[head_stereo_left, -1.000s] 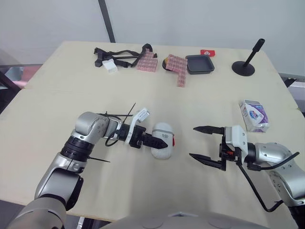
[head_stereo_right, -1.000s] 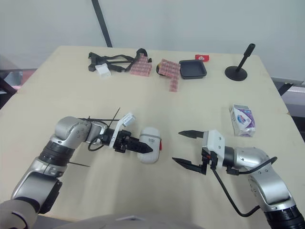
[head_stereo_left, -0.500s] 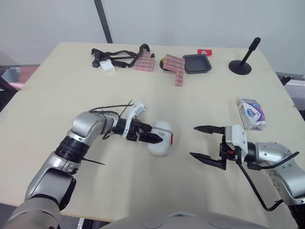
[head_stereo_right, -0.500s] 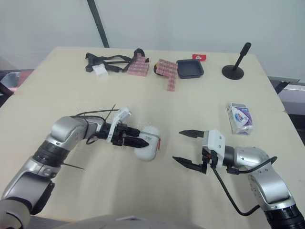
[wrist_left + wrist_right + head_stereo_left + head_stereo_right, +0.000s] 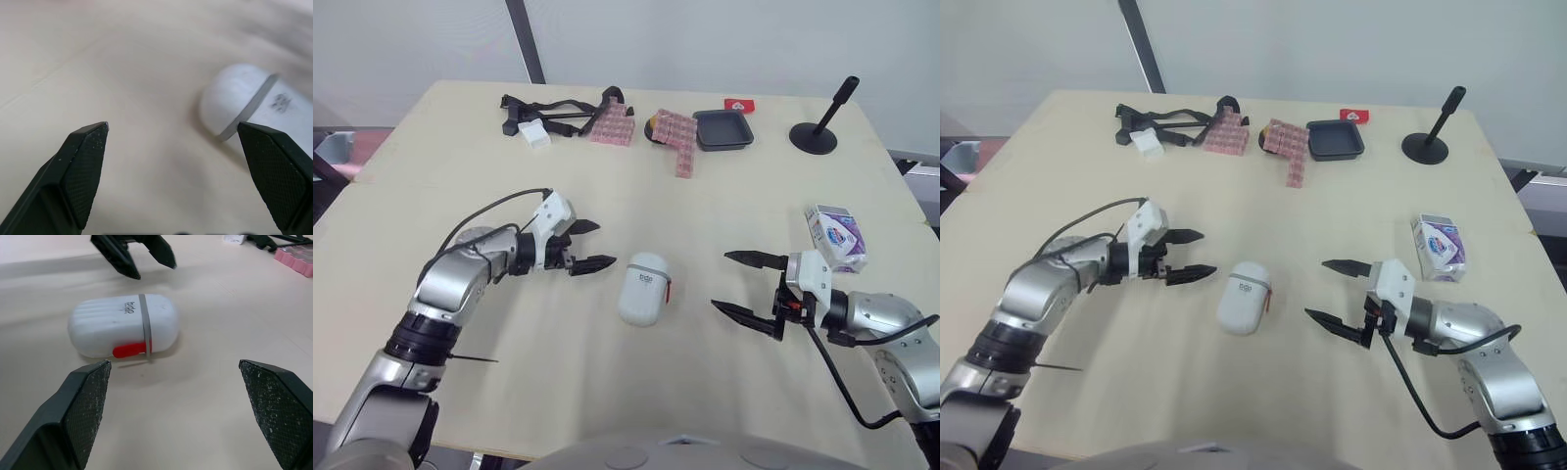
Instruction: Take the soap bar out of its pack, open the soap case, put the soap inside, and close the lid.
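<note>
The soap case (image 5: 644,289), a white capsule with a grey band (image 5: 144,318) round it and a red latch (image 5: 128,350) on its side, lies shut on the pale surface (image 5: 460,196) between the two claws. A small dark logo (image 5: 128,307) is printed beside the band, but its letters are too small to read. The soap pack (image 5: 834,237) lies near the surface's right edge, well apart from the case and past the right claw. Its white and purple print carries writing that cannot be made out.

Half a second ago the left claw (image 5: 604,243) had its fingers spread apart and pressed against the case's left side. It now sits back to the left of the case, apart from it. Its fingers are spread and hold nothing, and the tips point towards the case. The case itself has settled with its long axis running away from the robot, and it lies in much the same spot as before.

The right claw (image 5: 722,280) stays to the right of the case, clear of it. It is spread wide and empty, as in the earlier frames, with its tips aimed at the latch side.

Along the far edge stand a black tray (image 5: 722,129) and a black stand (image 5: 820,122).
</note>
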Action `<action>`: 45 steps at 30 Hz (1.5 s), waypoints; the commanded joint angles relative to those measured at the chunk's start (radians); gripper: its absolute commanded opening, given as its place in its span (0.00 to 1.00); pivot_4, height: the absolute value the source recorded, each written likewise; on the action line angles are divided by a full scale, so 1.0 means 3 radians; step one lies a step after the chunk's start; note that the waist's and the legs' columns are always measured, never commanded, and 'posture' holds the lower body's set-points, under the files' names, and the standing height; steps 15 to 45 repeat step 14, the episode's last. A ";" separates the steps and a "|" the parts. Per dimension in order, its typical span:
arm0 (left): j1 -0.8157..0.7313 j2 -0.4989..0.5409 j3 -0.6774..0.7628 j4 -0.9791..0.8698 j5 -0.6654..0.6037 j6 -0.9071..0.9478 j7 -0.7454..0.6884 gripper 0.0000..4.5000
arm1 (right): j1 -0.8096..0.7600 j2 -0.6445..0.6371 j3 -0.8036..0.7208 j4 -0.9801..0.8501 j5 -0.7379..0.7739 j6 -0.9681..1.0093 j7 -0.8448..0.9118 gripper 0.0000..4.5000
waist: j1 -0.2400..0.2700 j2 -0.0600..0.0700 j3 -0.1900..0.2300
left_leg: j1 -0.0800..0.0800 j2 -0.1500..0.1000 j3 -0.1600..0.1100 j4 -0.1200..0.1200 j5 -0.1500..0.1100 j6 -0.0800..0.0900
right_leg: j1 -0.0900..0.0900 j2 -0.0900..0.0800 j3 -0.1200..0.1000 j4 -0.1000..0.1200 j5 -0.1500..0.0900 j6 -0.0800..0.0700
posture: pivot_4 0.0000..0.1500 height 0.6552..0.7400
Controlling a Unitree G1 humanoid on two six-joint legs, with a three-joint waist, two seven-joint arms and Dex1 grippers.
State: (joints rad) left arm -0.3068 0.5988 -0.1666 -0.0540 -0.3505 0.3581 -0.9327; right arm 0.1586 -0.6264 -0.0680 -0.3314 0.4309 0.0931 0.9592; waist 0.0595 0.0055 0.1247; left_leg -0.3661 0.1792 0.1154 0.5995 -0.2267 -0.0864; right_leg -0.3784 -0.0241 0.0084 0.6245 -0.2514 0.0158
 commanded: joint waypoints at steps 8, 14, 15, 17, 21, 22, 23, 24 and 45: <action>0.0702 -0.0356 0.0307 -0.0151 0.0449 -0.0591 0.0834 0.99 | 0.0224 0.0383 -0.0194 0.0255 -0.0154 -0.0507 -0.0374 1.00 | -0.0034 -0.0001 -0.0002 | 0.0002 0.0005 -0.0001 0.0003 -0.0001 -0.0001 | -0.0001 -0.0001 0.0000 0.0008 -0.0001 0.0001 | 1.00 0.97; 0.0781 -0.0471 0.0337 -0.0160 0.0491 -0.0620 0.1016 0.99 | 0.0231 0.0479 -0.0130 0.0367 -0.0207 -0.0609 -0.0430 1.00 | -0.0030 -0.0005 -0.0001 | 0.0013 0.0007 -0.0003 0.0007 0.0002 0.0001 | 0.0002 -0.0008 0.0000 0.0023 -0.0001 0.0001 | 1.00 0.97; 0.0781 -0.0471 0.0337 -0.0160 0.0491 -0.0620 0.1016 0.99 | 0.0231 0.0479 -0.0130 0.0367 -0.0207 -0.0609 -0.0430 1.00 | -0.0030 -0.0005 -0.0001 | 0.0013 0.0007 -0.0003 0.0007 0.0002 0.0001 | 0.0002 -0.0008 0.0000 0.0023 -0.0001 0.0001 | 1.00 0.97; 0.0781 -0.0471 0.0337 -0.0160 0.0491 -0.0620 0.1016 0.99 | 0.0231 0.0479 -0.0130 0.0367 -0.0207 -0.0609 -0.0430 1.00 | -0.0030 -0.0005 -0.0001 | 0.0013 0.0007 -0.0003 0.0007 0.0002 0.0001 | 0.0002 -0.0008 0.0000 0.0023 -0.0001 0.0001 | 1.00 0.97; 0.0781 -0.0471 0.0337 -0.0160 0.0491 -0.0620 0.1016 0.99 | 0.0231 0.0479 -0.0130 0.0367 -0.0207 -0.0609 -0.0430 1.00 | -0.0030 -0.0005 -0.0001 | 0.0013 0.0007 -0.0003 0.0007 0.0002 0.0001 | 0.0002 -0.0008 0.0000 0.0023 -0.0001 0.0001 | 1.00 0.97; 0.0781 -0.0471 0.0337 -0.0160 0.0491 -0.0620 0.1016 0.99 | 0.0231 0.0479 -0.0130 0.0367 -0.0207 -0.0609 -0.0430 1.00 | -0.0030 -0.0005 -0.0001 | 0.0013 0.0007 -0.0003 0.0007 0.0002 0.0001 | 0.0002 -0.0008 0.0000 0.0023 -0.0001 0.0001 | 1.00 0.97; 0.0781 -0.0471 0.0337 -0.0160 0.0491 -0.0620 0.1016 0.99 | 0.0231 0.0479 -0.0130 0.0367 -0.0207 -0.0609 -0.0430 1.00 | -0.0030 -0.0005 -0.0001 | 0.0013 0.0007 -0.0003 0.0007 0.0002 0.0001 | 0.0002 -0.0008 0.0000 0.0023 -0.0001 0.0001 | 1.00 0.97; 0.0781 -0.0471 0.0337 -0.0160 0.0491 -0.0620 0.1016 0.99 | 0.0231 0.0479 -0.0130 0.0367 -0.0207 -0.0609 -0.0430 1.00 | -0.0030 -0.0005 -0.0001 | 0.0013 0.0007 -0.0003 0.0007 0.0002 0.0001 | 0.0002 -0.0008 0.0000 0.0023 -0.0001 0.0001 | 1.00 0.97; 0.0781 -0.0471 0.0337 -0.0160 0.0491 -0.0620 0.1016 0.99 | 0.0231 0.0479 -0.0130 0.0367 -0.0207 -0.0609 -0.0430 1.00 | -0.0030 -0.0005 -0.0001 | 0.0013 0.0007 -0.0003 0.0007 0.0002 0.0001 | 0.0002 -0.0008 0.0000 0.0023 -0.0001 0.0001 | 1.00 0.97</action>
